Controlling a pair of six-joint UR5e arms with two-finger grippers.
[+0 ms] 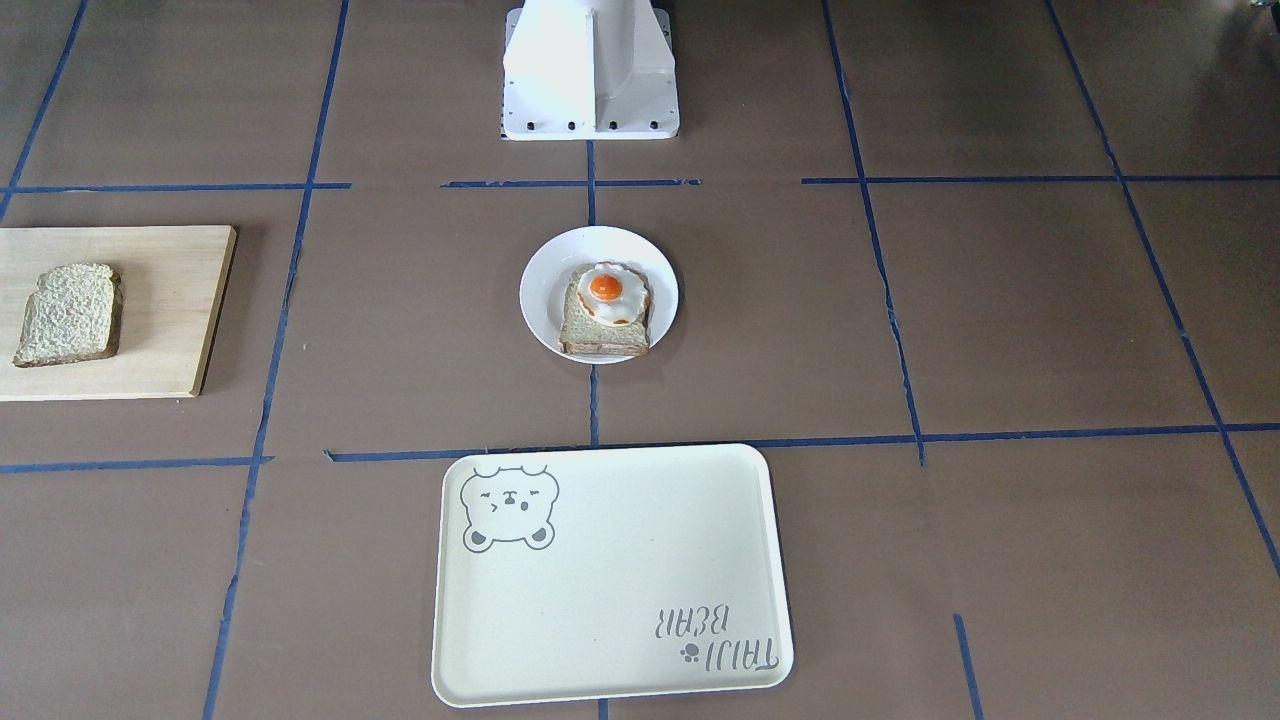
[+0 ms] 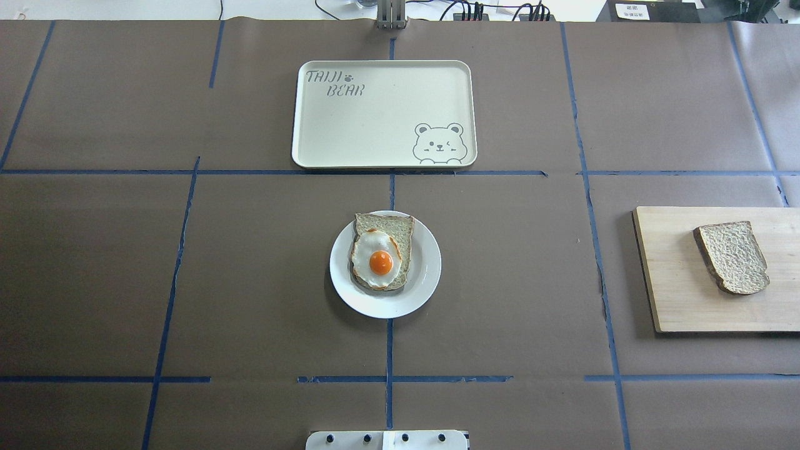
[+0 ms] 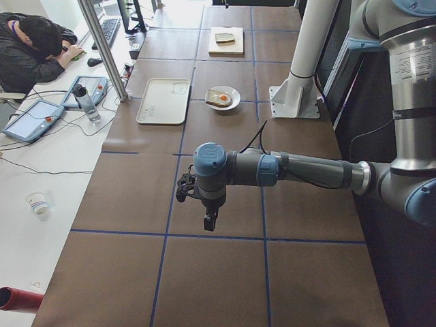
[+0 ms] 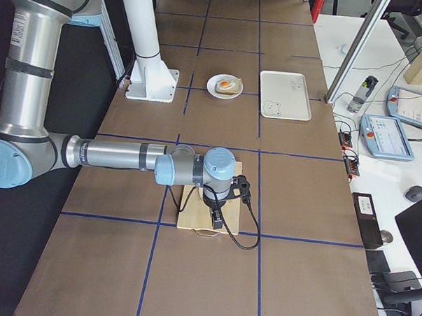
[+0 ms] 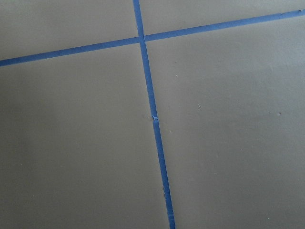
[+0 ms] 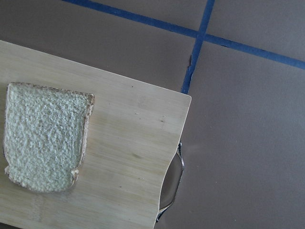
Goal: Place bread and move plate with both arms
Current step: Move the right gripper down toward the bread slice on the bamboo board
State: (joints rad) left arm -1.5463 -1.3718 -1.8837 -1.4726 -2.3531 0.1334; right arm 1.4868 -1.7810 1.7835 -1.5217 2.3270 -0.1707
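The plain bread slice (image 2: 732,256) lies on a wooden board (image 2: 675,281) at the table's right end; it also shows in the front view (image 1: 70,313) and the right wrist view (image 6: 45,136). The small white plate (image 2: 427,275) sits mid-table with an egg-topped slice (image 2: 379,256) on it. My right gripper (image 4: 216,221) hangs above the board, and my left gripper (image 3: 210,221) hangs over bare table at the left end. Both show only in the side views, so I cannot tell whether they are open or shut.
A cream bear tray (image 2: 381,112) lies beyond the plate on the far side. The white robot base (image 1: 590,70) stands on the near side. A seated operator (image 3: 34,48) and tablets are off the table's far edge. Blue tape lines cross the brown table.
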